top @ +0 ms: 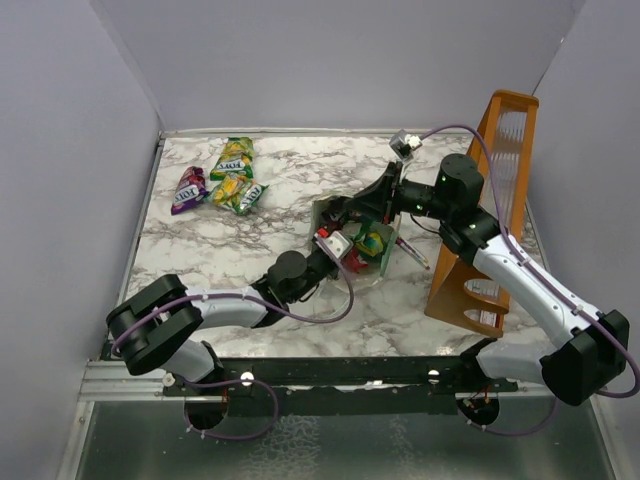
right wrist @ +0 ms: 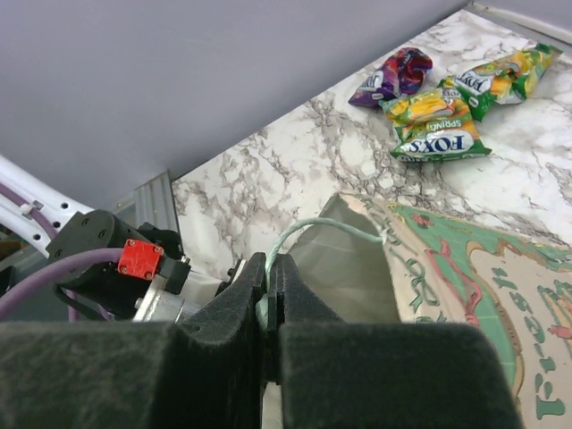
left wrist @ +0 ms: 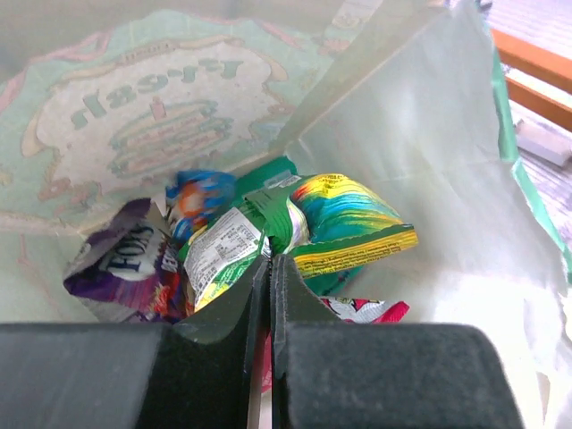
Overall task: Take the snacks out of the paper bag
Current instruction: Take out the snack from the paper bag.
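Pinching the crimped near end of a green-yellow packet with the left gripper, fingers drawn together to a thin slit. Looks like a true hold, though little foil shows between the pads. Lies deep inside the paper bag, straight ahead of those tips, with its long axis close to the line of the fingers. Crowded all round: touching a purple packet on one side, overlapped by a teal-and-yellow packet on the other, with a blue-and-orange packet beyond and a red packet beneath.

Tipped over in the middle of the marble table, mouth turned toward the near left, where the left arm enters. Held up from the far right by the right gripper, clamped tight on the thin loop handle.

Calls, most likely, for a straight pull back out toward the near left, along the packet's own length and the bag's depth. Falls to the left arm, nearer and already inside. Could drag the neighbours along.

Three loose packets already out at the far left, well apart from the bag. Wooden rack standing at the right.
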Robot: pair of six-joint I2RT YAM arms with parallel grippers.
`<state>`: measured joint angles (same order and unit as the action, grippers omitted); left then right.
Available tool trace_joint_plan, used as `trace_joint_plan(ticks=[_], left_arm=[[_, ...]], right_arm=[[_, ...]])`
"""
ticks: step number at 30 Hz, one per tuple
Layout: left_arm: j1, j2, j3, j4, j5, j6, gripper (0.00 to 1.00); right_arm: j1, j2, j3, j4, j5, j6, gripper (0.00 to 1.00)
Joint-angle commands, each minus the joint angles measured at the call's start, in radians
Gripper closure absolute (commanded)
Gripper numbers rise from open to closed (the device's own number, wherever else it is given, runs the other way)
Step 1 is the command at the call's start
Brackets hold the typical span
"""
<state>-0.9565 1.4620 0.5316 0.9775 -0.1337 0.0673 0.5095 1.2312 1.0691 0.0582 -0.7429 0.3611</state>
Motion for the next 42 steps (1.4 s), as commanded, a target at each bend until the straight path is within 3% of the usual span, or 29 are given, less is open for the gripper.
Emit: trace_joint_plan(ticks=[1, 4, 10, 17, 22, 25, 38, 42], left_arm=[[-0.007, -0.035, -0.030, -0.038, 0.055, -0.026, 0.97], [-0.007, -0.025, -0.009, -0.140, 0.057, -0.045, 0.89], [-0.007, -0.022, -0.027, -0.150, 0.054, -0.063, 0.78], [-0.007, -0.038, -0.039, -0.171, 0.021, -0.061, 0.57], [-0.008, -0.084, -0.027, -0.249, 0.006, -0.054, 0.51], [-0.024, -0.092, -0.003, -0.278, -0.002, -0.038, 0.41], [-0.050, 0.133, 0.117, -0.214, -0.169, 0.033, 0.41], [-0.053, 0.166, 0.142, -0.232, -0.206, 0.062, 0.54]], right_arm=[[0.004, -0.012, 0.034, -0.038, 0.063, -0.039, 0.99], [0.004, -0.016, 0.042, -0.046, 0.064, -0.041, 0.98], [0.004, -0.031, 0.042, -0.049, 0.060, -0.048, 0.99], [0.004, -0.042, 0.039, -0.047, 0.056, -0.042, 0.99], [0.004, -0.052, 0.034, -0.042, 0.046, -0.033, 0.99], [0.004, -0.053, 0.031, -0.036, 0.042, -0.029, 0.99], [0.004, -0.068, 0.031, -0.027, 0.027, -0.007, 0.99], [0.004, -0.076, 0.030, -0.035, 0.032, -0.013, 0.99]])
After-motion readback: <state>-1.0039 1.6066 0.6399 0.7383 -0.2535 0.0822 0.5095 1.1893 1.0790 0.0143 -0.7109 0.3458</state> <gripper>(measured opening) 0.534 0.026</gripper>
